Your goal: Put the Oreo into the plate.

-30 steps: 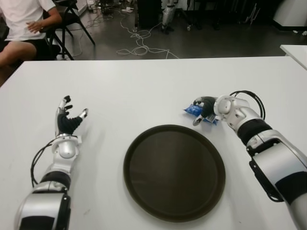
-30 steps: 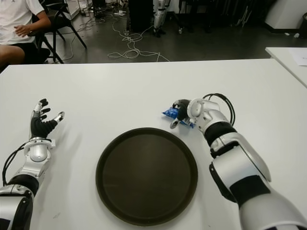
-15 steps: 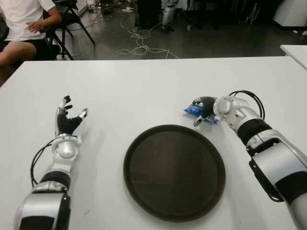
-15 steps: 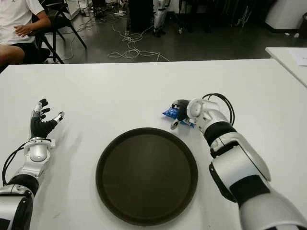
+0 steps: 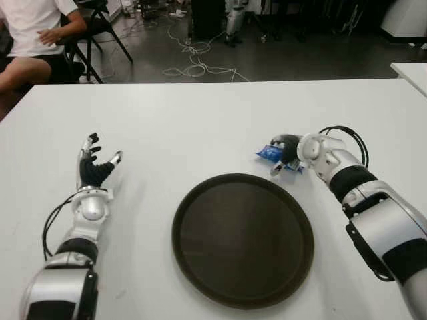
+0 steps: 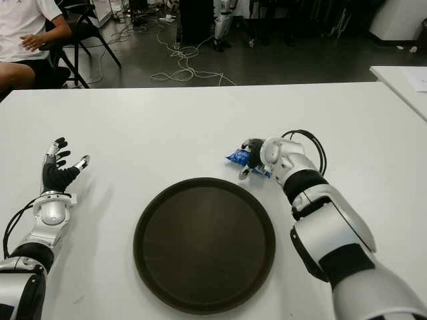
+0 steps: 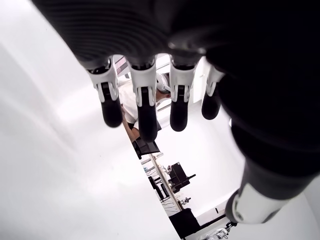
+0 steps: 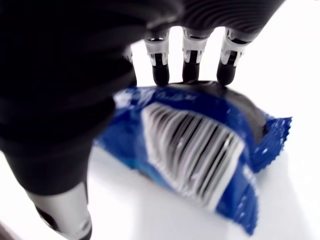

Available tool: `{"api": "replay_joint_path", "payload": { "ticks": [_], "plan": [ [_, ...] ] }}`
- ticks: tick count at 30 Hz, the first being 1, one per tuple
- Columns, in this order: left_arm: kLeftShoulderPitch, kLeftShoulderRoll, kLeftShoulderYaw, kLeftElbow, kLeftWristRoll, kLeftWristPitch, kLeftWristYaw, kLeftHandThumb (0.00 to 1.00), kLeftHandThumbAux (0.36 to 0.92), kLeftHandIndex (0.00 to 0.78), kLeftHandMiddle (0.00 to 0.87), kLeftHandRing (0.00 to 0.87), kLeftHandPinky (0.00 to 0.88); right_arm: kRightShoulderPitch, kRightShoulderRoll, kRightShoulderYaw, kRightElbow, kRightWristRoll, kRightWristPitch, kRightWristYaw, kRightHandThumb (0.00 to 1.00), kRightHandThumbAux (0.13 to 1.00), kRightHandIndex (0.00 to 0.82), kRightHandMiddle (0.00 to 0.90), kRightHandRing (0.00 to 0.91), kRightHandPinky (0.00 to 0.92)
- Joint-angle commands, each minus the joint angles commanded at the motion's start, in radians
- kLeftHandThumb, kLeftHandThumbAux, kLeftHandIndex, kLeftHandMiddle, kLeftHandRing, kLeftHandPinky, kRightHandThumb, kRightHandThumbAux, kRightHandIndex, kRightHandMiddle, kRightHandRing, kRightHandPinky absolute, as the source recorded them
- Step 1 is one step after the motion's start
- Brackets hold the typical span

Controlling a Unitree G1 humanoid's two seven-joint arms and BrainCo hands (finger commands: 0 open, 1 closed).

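The Oreo is a blue packet [image 5: 268, 153] lying on the white table [image 5: 200, 120], just beyond the far right rim of the round dark plate [image 5: 243, 239]. My right hand [image 5: 285, 153] is cupped over the packet. In the right wrist view three fingertips [image 8: 192, 67] reach past the far edge of the packet [image 8: 200, 150], while the thumb [image 8: 65, 210] stands apart from it on the near side. The packet lies flat on the table. My left hand [image 5: 95, 167] shows at the left of the plate, fingers [image 7: 145, 110] spread, holding nothing.
A seated person [image 5: 33, 33] and a black chair [image 5: 100, 27] are beyond the table's far left corner. Cables [image 5: 193, 60] lie on the floor behind. Another white table's corner [image 5: 410, 70] shows at the far right.
My right hand has shifted very slightly over the packet. The packet, the plate and the left hand stay where they were.
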Motion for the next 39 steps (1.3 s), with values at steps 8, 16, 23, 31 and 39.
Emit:
{"api": "replay_joint_path", "payload": {
  "ticks": [8,16,23,31,39],
  "plan": [
    [0.001,0.001,-0.001,-0.004,0.003,0.001,0.006,0.107,0.708,0.103,0.148,0.147,0.133,0.003,-0.006,-0.005,-0.008,0.001,0.034,-0.011,0.0,0.822,0.061,0.058,0.024,0.0],
    [0.001,0.003,-0.006,-0.003,0.01,0.004,0.015,0.114,0.715,0.111,0.157,0.15,0.123,0.016,-0.022,-0.003,-0.05,-0.006,0.07,-0.018,0.0,0.826,0.075,0.068,0.04,0.0],
    [0.001,0.001,-0.005,-0.005,0.01,0.007,0.011,0.106,0.72,0.105,0.161,0.157,0.133,0.034,-0.031,-0.004,-0.081,-0.009,0.084,-0.04,0.0,0.831,0.071,0.069,0.041,0.0],
    [0.001,0.0,0.001,-0.006,0.002,0.008,0.001,0.109,0.713,0.095,0.151,0.152,0.143,0.056,-0.048,-0.005,-0.131,-0.01,0.097,-0.039,0.0,0.831,0.067,0.069,0.045,0.0],
    [0.002,0.0,0.0,-0.007,0.005,0.006,0.004,0.125,0.715,0.103,0.159,0.159,0.154,0.072,-0.056,-0.007,-0.153,-0.007,0.095,-0.044,0.0,0.837,0.062,0.066,0.042,0.0]
  ]
}}
